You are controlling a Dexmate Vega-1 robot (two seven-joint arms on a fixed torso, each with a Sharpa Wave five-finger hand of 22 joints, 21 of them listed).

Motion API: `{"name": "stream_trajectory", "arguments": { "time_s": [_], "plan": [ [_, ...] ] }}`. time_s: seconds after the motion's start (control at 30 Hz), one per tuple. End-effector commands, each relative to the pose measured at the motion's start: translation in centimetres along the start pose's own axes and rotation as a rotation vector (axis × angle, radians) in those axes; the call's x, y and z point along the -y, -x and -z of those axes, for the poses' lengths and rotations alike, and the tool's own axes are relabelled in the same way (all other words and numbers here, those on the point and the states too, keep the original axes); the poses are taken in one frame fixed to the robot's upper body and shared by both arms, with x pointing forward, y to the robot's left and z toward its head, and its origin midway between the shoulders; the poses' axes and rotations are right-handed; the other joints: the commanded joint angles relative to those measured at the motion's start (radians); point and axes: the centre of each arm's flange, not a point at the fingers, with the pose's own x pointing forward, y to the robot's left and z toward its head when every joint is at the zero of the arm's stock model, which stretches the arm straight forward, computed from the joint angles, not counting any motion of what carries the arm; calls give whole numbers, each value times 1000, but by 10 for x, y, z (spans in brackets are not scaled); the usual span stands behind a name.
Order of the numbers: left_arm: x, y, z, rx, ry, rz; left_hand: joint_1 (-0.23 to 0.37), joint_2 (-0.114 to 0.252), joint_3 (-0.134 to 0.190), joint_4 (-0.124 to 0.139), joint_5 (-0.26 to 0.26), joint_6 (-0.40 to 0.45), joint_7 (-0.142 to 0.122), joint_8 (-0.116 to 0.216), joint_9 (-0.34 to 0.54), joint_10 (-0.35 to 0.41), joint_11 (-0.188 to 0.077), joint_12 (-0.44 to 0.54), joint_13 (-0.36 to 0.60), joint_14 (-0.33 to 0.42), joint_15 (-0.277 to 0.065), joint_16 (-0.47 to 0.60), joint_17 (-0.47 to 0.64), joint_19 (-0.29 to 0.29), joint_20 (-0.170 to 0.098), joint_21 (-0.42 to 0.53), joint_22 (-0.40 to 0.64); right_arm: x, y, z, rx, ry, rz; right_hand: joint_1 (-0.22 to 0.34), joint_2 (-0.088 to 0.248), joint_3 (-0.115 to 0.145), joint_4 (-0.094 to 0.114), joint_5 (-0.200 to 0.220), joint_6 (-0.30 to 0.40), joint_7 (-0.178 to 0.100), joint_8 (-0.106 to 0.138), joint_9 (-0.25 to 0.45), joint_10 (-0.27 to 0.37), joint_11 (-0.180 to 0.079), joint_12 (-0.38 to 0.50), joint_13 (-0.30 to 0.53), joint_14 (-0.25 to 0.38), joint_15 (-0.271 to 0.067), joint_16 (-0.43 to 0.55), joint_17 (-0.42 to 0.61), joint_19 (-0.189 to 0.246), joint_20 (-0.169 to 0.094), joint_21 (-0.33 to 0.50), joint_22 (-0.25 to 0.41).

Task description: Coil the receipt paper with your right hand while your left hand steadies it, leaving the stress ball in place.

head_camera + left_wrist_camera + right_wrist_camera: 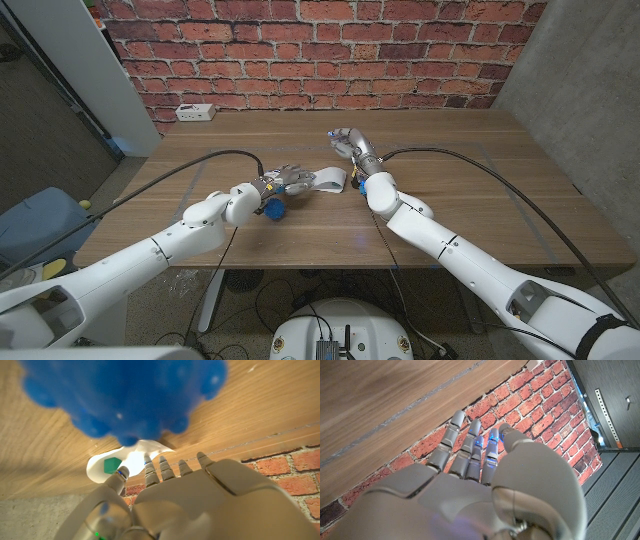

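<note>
The white receipt paper (328, 180) lies partly unrolled at the table's middle. In the left wrist view its coiled end (120, 462) shows a green core. A blue spiky stress ball (273, 207) (125, 395) sits on the table just under my left wrist. My left hand (285, 180) (200, 500) reaches over the ball, fingers spread, with its fingertips at the paper's left end; I cannot tell if they touch it. My right hand (350, 150) (470, 490) is raised just behind the paper's right end, fingers partly curled, holding nothing.
A white power strip (192, 112) lies at the table's back left corner. Faint tape lines (470, 150) mark the wooden tabletop. A brick wall (320, 50) stands behind the table, and a blue bin (40, 225) stands on the floor to the left.
</note>
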Motion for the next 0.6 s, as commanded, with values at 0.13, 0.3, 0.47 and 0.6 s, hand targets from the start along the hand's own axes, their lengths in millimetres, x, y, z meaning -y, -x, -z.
{"name": "stream_trajectory", "arguments": {
  "time_s": [0.13,0.3,0.47,0.6],
  "plan": [
    [-9,-14,8,-110,-57,109,-32,-18,-31,11,7,21,34,14,3,44,8,18,1,-15,2,7,6,-87,-10,-6,6,3,2,-1,-5,42,21,-13,0,8,-2,0,6,-3,-3,2,11,-4,4,0,13,-56,-4,-1,-3,0,9,2],
    [-10,-13,8,-113,-60,82,-39,-25,-42,14,9,6,28,7,3,33,9,11,1,-15,1,9,7,-89,-11,-6,7,4,3,0,-17,144,9,3,-20,-1,-46,-5,103,-8,28,4,119,-21,54,8,69,-76,44,40,-6,4,18,-7],
    [-13,-10,10,-117,-52,38,-44,-30,-61,17,15,-43,21,-4,3,-25,19,-8,1,-18,1,9,7,-91,-12,-5,7,12,3,2,-38,217,-84,18,-45,-3,-70,-6,102,-35,22,3,139,-24,68,14,71,-75,46,47,11,-2,28,-8],
    [-17,-7,12,-106,-24,-27,-43,-26,-72,17,19,-83,-1,-6,4,-79,27,-18,2,-24,2,8,7,-93,-12,-4,7,20,5,3,-77,257,-138,55,-48,17,-90,-1,105,-52,17,2,129,-30,69,18,64,-76,35,44,22,-15,37,-8]
  ]
}}
